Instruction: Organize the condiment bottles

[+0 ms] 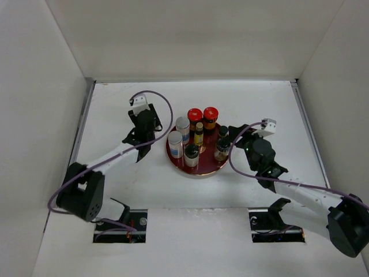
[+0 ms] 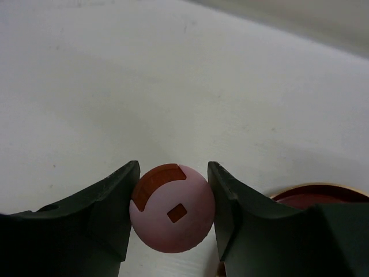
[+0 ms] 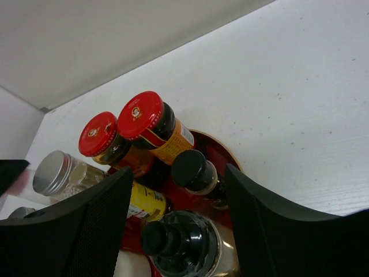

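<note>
Bright, even, diffuse light; soft faint shadows; wrist views slightly soft and grainy, near foreground blurred.

You have bare worktop [image 1: 242, 101] open on the far side and the near side of the dark red tray [image 1: 199, 169]. The tray itself is crowded: red-capped jars [image 1: 195, 114] at its far rim, silver-capped jars [image 1: 174, 137] on its left, black-capped bottles [image 3: 193, 168] on its right, with only narrow gaps between them. The left fingers [image 2: 115, 202], filled by the pink-capped bottle [image 2: 173, 213], block the tray's left flank. The right fingers [image 3: 98, 225] stand spread just beside the black-capped bottles. Side walls [image 1: 40, 86] hem both arms.
</note>
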`<act>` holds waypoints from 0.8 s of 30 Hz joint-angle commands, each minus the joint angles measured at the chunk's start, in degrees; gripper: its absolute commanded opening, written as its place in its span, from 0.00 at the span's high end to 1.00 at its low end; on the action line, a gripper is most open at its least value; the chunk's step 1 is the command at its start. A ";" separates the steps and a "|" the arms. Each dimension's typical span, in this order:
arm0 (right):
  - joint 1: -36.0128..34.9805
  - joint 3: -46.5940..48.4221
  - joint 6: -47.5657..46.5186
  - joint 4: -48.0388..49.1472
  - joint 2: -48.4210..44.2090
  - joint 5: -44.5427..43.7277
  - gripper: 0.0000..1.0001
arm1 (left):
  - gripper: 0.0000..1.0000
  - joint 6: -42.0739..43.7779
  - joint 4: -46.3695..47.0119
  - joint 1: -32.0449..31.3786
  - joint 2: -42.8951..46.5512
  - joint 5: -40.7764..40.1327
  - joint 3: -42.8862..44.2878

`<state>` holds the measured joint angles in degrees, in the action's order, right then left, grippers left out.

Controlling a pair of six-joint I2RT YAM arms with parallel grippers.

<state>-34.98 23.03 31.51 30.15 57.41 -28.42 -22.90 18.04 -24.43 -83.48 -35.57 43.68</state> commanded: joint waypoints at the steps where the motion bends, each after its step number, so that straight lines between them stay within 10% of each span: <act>1: -0.66 2.11 -0.13 2.98 -0.10 0.65 0.31 | 0.59 2.58 5.60 -3.73 12.09 -2.74 -0.35; 9: -0.13 1.32 0.75 2.72 -1.50 -0.49 0.28 | 0.60 7.52 8.58 -19.19 22.40 -3.37 2.81; 24: 2.07 -0.52 1.45 2.54 -5.11 -2.51 0.27 | 0.60 5.14 8.32 -35.65 6.67 2.26 8.26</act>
<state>-33.28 22.52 32.45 30.44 53.15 -29.78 -17.85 23.53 -59.72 -76.71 -33.56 48.99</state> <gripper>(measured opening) 0.732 0.469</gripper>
